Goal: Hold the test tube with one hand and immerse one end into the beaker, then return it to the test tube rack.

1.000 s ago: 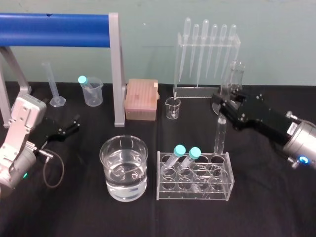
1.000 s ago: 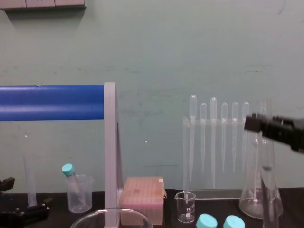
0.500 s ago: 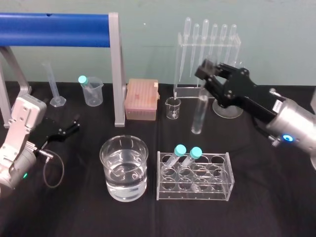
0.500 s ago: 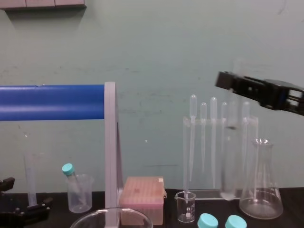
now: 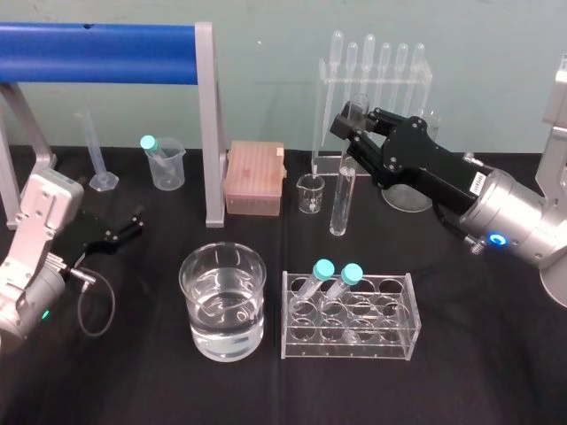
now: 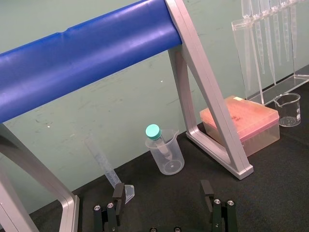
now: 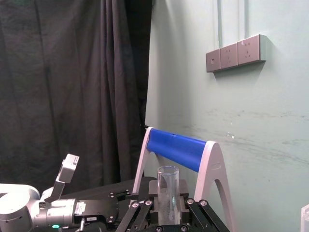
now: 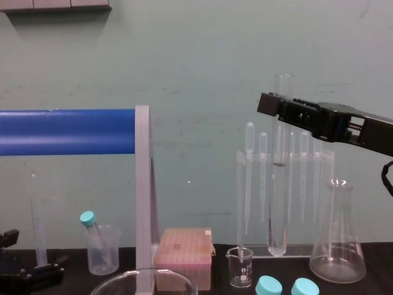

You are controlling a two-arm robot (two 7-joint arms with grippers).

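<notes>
The test tube point(image 5: 339, 202), long clear glass with an open rim, hangs nearly upright in the air behind the test tube rack point(image 5: 350, 348). My right gripper point(image 5: 353, 142) is shut on its upper part, and the rim sticks out above the fingers point(image 8: 284, 83). The right wrist view shows the test tube point(image 7: 167, 191) standing between the fingers. The beaker point(image 5: 188, 297), wide and part-filled with water, stands left of the rack, lower than and left of the tube's tip. My left gripper point(image 5: 131, 223) rests open at the table's left point(image 6: 162, 193).
Two teal-capped tubes point(image 5: 321, 274) lean in the rack. Behind stand a pipette stand point(image 5: 372, 88), a conical flask point(image 8: 338, 246), a small glass beaker point(image 5: 310, 193), a pink tip box point(image 5: 254, 178), a plastic beaker point(image 5: 166, 164) and a graduated cylinder point(image 5: 96, 155). A blue-barred frame point(image 5: 205, 124) spans the back left.
My right gripper has lifted the test tube up out of the rack and carried it left and back. The left arm has not moved.
</notes>
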